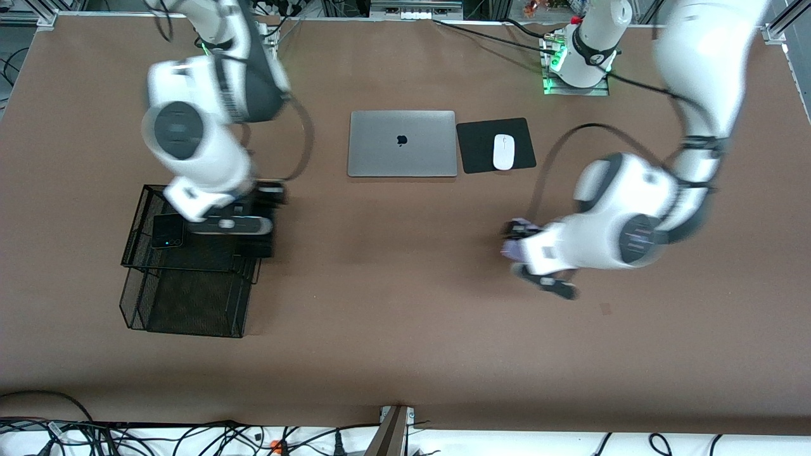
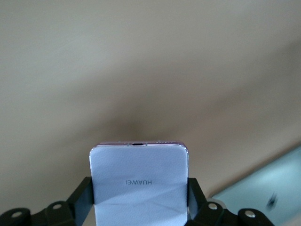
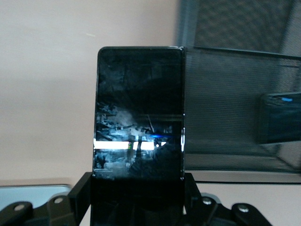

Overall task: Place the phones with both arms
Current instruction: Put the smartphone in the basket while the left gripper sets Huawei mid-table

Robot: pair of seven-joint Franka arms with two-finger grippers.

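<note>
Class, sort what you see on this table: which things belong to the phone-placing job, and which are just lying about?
Job:
- lilac-white phone, held in left gripper
- black phone, held in right gripper, at the rack's edge
- small black phone, already in the rack
- black mesh rack

Lying about:
- silver laptop
- white mouse
- black mouse pad

phone point(image 1: 167, 230) in mesh basket point(image 1: 190, 297), mouse point(image 1: 504, 152) beside laptop point(image 1: 402, 144)

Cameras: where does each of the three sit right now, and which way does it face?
Front view: high across the table, facing both arms, laptop and mesh tray.
Left wrist view: on the left arm, showing left gripper clamping the lilac phone.
Right wrist view: right gripper holds the black phone; shares the tray with front.
</note>
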